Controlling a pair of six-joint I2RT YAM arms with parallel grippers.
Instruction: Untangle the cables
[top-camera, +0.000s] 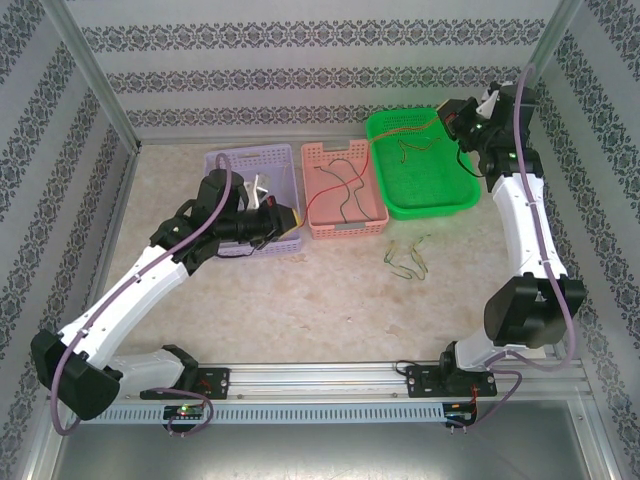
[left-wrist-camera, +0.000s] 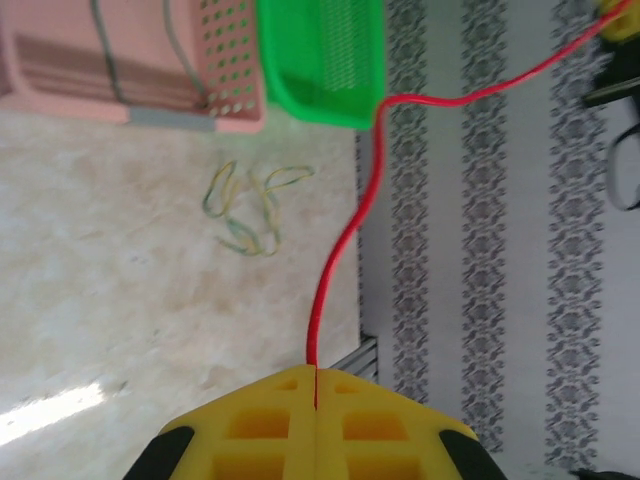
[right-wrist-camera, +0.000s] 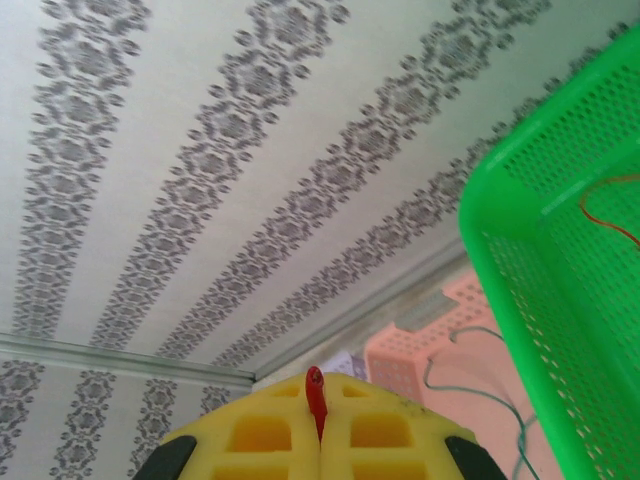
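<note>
My left gripper (top-camera: 291, 217) is shut on a red cable (left-wrist-camera: 335, 255) at the right edge of the lilac basket (top-camera: 228, 158). The cable rises from the yellow jaws (left-wrist-camera: 315, 378), bends past the green basket (left-wrist-camera: 320, 85) and runs toward my right gripper (top-camera: 463, 117). That gripper (right-wrist-camera: 318, 405) is shut too, above the green basket's far right corner, with the red cable's end (right-wrist-camera: 315, 388) poking out between the pads. Tangled yellow-green cables (top-camera: 408, 258) (left-wrist-camera: 250, 205) lie on the table. Dark cables (top-camera: 345, 190) lie in the pink basket (top-camera: 345, 228).
The green basket (top-camera: 430, 207) holds a thin orange-red wire (top-camera: 405, 128) and a yellowish one (top-camera: 415, 150). All three baskets stand in a row at the back of the table. Patterned walls close in the left, back and right sides.
</note>
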